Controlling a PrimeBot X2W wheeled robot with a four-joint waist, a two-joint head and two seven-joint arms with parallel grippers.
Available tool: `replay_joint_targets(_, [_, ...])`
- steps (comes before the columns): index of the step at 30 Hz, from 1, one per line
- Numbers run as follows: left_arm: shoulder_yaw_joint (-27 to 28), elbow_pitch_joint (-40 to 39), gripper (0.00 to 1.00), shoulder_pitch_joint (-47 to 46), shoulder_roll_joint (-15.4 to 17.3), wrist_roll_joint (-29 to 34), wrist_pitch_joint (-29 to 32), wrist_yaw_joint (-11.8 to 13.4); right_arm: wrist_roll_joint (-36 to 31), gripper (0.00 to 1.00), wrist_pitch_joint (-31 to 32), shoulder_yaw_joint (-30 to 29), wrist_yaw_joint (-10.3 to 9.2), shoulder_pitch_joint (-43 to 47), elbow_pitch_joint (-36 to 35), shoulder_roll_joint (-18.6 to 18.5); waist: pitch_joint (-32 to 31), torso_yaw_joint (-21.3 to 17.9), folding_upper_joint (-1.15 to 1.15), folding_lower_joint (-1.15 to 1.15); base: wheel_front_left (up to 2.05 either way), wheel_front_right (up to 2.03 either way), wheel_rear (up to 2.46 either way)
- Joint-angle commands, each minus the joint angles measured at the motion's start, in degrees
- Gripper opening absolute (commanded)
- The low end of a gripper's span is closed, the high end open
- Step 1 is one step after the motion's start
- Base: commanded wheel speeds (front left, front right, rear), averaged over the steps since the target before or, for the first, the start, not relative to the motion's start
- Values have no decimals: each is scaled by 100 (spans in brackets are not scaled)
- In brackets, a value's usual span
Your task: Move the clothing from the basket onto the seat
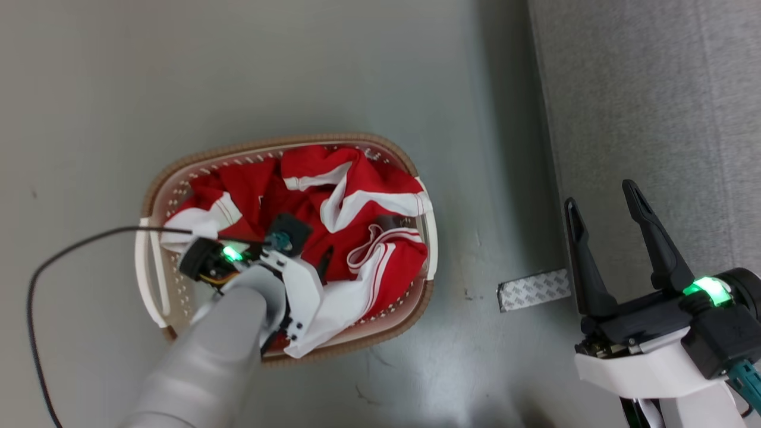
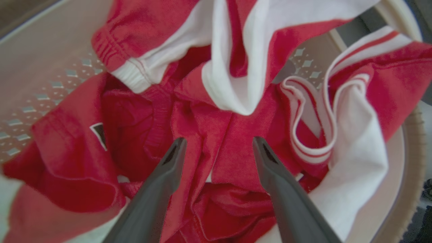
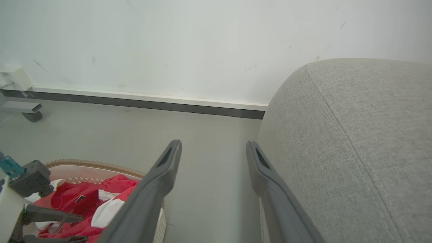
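Note:
The clothing point(image 1: 357, 202), red with white panels and stripe trim, lies heaped in the oval cream basket point(image 1: 285, 141) on the floor. My left arm point(image 1: 238, 309) reaches down into the basket. In the left wrist view my left gripper point(image 2: 219, 140) is open, its two fingers spread just over a red fold of the clothing point(image 2: 202, 128), gripping nothing. My right gripper point(image 1: 600, 195) hangs open and empty at the seat's edge. The light grey seat point(image 1: 654, 119) runs down the right side. In the right wrist view the open right gripper point(image 3: 213, 144) points between basket point(image 3: 94, 164) and seat point(image 3: 354, 135).
A strip of patterned tape point(image 1: 533, 289) lies on the grey floor between basket and seat. A black cable point(image 1: 35, 285) loops from my left wrist over the floor at the left. A wall with a dark baseboard point(image 3: 135, 103) and a caster point(image 3: 32, 116) stand beyond.

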Motion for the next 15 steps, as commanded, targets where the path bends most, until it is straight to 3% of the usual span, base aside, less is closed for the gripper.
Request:
replay_joint_targets(1, [-38, 78, 100, -181, 108, 56, 44, 33, 6, 100, 3, -23, -12, 122, -100, 6, 300, 11, 0, -1, 0, 0, 0])
replay_joint_targets(7, [-152, 195, 100, -548, 173, 151, 71, 219, 47, 100, 2, -83, -12, 344, -331, 6, 623, 96, 0, -1, 0, 0, 0])
replay_joint_targets(15, [-301, 271, 100, -654, 172, 183, 112, 222, 47, 100, 2, -137, -12, 605, -551, 7, 723, 117, 0, -1, 0, 0, 0])
